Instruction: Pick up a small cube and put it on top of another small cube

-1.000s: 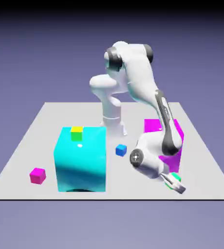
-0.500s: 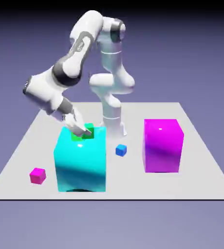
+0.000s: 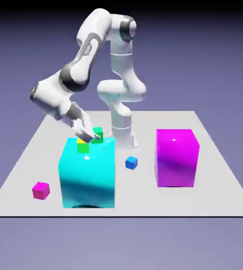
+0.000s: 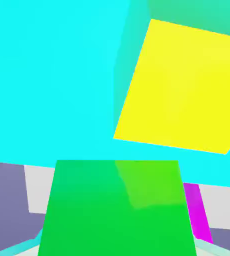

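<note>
Carrying the small cube (image 3: 97, 134) clamped between my fingers, I hover just above the big cyan block (image 3: 87, 174), beside the yellow-topped cube (image 3: 83, 146) that sits on it. My gripper (image 3: 90, 136) is closed on the green cube, which fills the bottom of the hand view (image 4: 119, 210); the yellow top (image 4: 182, 87) lies off to one side, not under it. I judge this the placing step: next I need to shift over the yellow face, line up the edges, lower, then release.
</note>
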Controlling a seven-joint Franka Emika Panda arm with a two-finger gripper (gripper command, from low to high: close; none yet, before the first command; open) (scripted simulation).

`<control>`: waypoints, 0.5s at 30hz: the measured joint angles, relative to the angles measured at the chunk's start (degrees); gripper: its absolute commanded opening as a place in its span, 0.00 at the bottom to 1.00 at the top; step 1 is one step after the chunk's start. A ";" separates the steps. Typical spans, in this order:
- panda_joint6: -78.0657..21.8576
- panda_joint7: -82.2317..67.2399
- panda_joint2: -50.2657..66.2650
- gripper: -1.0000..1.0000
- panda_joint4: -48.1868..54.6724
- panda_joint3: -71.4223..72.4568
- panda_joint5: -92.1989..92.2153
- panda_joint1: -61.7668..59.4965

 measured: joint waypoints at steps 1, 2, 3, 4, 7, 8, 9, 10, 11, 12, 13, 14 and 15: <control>0.00 0.00 0.00 0.00 0.00 0.00 0.01 1.03; 0.01 0.00 0.00 0.00 0.00 -0.01 0.02 1.86; 0.01 0.00 0.00 0.00 0.00 -0.01 0.03 2.48; 0.01 0.00 0.00 0.00 0.00 -0.02 0.03 2.90; 0.02 0.00 0.00 0.00 0.00 -0.02 0.04 2.95; 0.02 0.00 0.00 0.00 0.00 -0.02 0.04 2.58; 0.02 0.00 0.00 0.00 0.00 -0.02 0.04 2.02; 0.01 0.00 0.00 0.00 0.00 -0.02 0.03 1.27; 0.01 0.00 0.00 0.00 0.00 -0.01 0.03 0.34; 0.01 0.00 0.00 0.00 0.00 -0.01 0.02 -0.78; 0.00 0.00 0.00 0.00 0.00 0.00 0.01 -2.08; 0.00 0.00 0.00 0.00 0.00 0.00 -0.01 -3.54; 0.00 0.00 0.00 0.00 0.00 0.00 -0.01 -5.16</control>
